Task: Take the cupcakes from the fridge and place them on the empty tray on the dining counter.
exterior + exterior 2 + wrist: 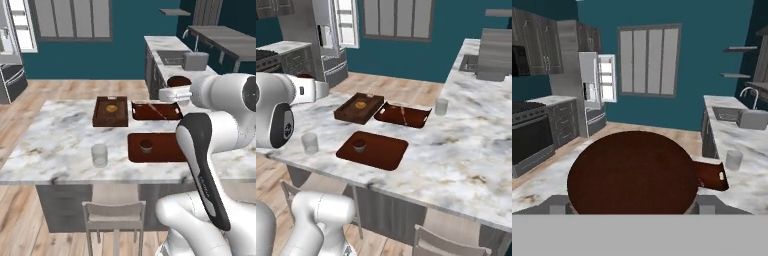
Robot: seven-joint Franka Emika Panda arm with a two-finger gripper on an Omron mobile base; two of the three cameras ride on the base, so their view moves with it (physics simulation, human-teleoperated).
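One cupcake (146,145) (359,145) sits on the empty tray (167,152) (381,152), a flat reddish-brown one near the front of the dining counter (60,140) (456,150). My gripper (178,86) (632,202) hangs above the counter's near side and points level toward the back wall. It is shut on a second cupcake (179,80) (632,172), whose dark brown round body looms large in the hand view. The fridge (12,55) (331,35) (594,95) stands far off with one door open on its white inside.
A deep wooden box tray (102,120) (346,114) holds a small tan round thing. Beside it lies a handled tray (156,111) (406,116) (712,176). Clear glasses (99,155) (441,106) stand on the marble. A chair (114,212) is at the front edge.
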